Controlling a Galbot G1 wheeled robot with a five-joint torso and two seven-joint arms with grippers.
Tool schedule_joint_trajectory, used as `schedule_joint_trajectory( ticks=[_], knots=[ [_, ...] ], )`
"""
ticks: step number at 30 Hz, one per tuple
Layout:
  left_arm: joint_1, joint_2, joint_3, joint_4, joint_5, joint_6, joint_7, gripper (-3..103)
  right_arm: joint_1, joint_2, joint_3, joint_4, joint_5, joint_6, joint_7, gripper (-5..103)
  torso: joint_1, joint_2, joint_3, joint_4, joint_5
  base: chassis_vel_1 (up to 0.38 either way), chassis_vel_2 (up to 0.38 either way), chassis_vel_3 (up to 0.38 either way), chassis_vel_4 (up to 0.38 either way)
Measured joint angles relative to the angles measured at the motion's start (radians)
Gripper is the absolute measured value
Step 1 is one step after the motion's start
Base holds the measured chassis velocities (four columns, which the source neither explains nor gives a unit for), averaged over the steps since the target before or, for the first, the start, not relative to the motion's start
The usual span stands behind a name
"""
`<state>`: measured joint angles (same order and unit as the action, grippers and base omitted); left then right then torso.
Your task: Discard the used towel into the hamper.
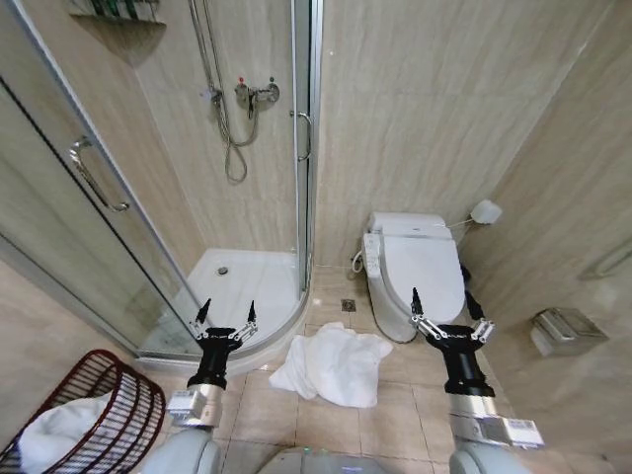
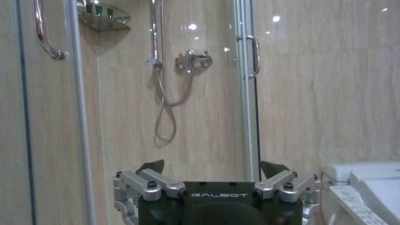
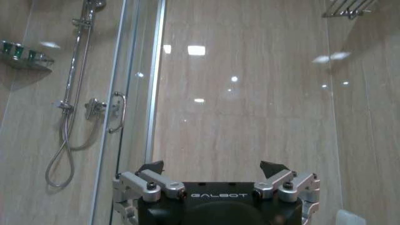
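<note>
**Towel on the floor between two raised, empty grippers**

The room is a bathroom lined with glossy beige stone-look tiles. The biggest fixture is the shower stall (image 1: 197,197), a curved glass enclosure with chrome door handles, a smooth white tray and a chrome hose hanging from the mixer on its wall. To its right stands a white toilet (image 1: 420,272) with a closed lid, hard and shiny.

The towel (image 1: 334,363) lies crumpled on the floor tiles, white, soft and folded over itself, just in front of the shower's rounded threshold and beside the toilet base. It sits between the two arms and below them, touched by neither.

The hamper (image 1: 109,415) stands at the robot's near left, well apart from the towel: a round dark reddish-brown basket of open weave, flaring toward the rim, with white cloth already inside.

The left gripper (image 1: 225,314) is held up in front of the shower tray, its fingers spread wide with nothing between them. The right gripper (image 1: 452,308) is raised in front of the toilet, its fingers likewise parted and empty. Both have black pointed fingertips on silver metal links.
</note>
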<state>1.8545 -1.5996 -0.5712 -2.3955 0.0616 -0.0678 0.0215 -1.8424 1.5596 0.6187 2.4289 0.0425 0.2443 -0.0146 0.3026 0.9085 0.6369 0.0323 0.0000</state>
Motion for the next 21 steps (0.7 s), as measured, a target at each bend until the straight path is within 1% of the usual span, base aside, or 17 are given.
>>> schedule_joint_trajectory(
  ticks=[5,7,8,9,12,13,16,17,18,19,21],
  knots=[
    [0.0,0.0,0.0,0.0,0.0,0.0,0.0,100,0.008,-0.002,0.002,0.0,0.007,-0.015,-0.001,100,-0.008,-0.018,-0.01,0.0,0.0,0.0,0.0,0.0,0.0],
    [0.0,0.0,0.0,0.0,0.0,0.0,0.0,100,0.037,-0.01,0.01,0.002,0.033,-0.066,-0.005,100,-0.013,-0.03,-0.018,-0.0001,0.0,0.0,0.0,0.0,0.0],
    [0.0,0.0,0.0,0.0,0.0,0.0,0.0,100,0.065,-0.018,0.019,0.004,0.059,-0.115,-0.011,100,-0.016,-0.038,-0.022,0.0,0.0,0.0,0.0,0.0,0.0],
    [0.0,0.0,0.0,0.0,0.0,0.0,0.0,100,0.065,-0.018,0.019,0.004,0.059,-0.115,-0.011,100,-0.016,-0.038,-0.022,0.0,0.0,0.0,0.0,0.0,0.0],
    [0.0,0.0,0.0,0.0,0.0,0.0,0.0,100,0.133,-0.037,0.039,0.01,0.123,-0.234,-0.026,100,-0.024,-0.057,-0.033,0.0,0.0,0.0,0.0,0.0,0.0],
    [0.0,0.0,0.0,0.0,0.0,0.0,0.0,100,0.133,-0.037,0.039,0.01,0.123,-0.234,-0.026,100,-0.024,-0.057,-0.033,0.0,0.0,0.0,0.0,0.0,0.0],
    [0.0,0.0,0.0,0.0,0.0,0.0,0.0,100,0.201,-0.056,0.059,0.017,0.186,-0.353,-0.04,100,-0.032,-0.074,-0.043,0.0,0.0,0.0,0.0,0.0,0.0],
    [0.0,0.0,0.0,0.0,0.0,0.0,0.0,100,0.201,-0.056,0.059,0.017,0.186,-0.353,-0.04,100,-0.032,-0.074,-0.043,0.0,0.0,0.0,0.0,0.0,0.0],
    [0.0,0.0,0.0,0.0,0.0,0.0,0.0,100,0.217,-0.06,0.064,0.019,0.201,-0.381,-0.044,100,-0.035,-0.081,-0.047,0.0002,0.0,0.0,0.0,0.0,0.0],
    [0.0,0.0,0.0,0.0,0.0,0.0,0.0,100,0.223,-0.062,0.066,0.019,0.208,-0.393,-0.045,100,-0.037,-0.086,-0.049,0.0001,0.0001,0.0,0.0,0.0,0.0],
    [0.0,0.0,0.0,0.0,0.0,0.0,0.0,100,0.226,-0.063,0.067,0.019,0.21,-0.398,-0.046,100,-0.039,-0.092,-0.052,0.0001,0.0,0.0,0.0,0.0,0.0]
  ],
)
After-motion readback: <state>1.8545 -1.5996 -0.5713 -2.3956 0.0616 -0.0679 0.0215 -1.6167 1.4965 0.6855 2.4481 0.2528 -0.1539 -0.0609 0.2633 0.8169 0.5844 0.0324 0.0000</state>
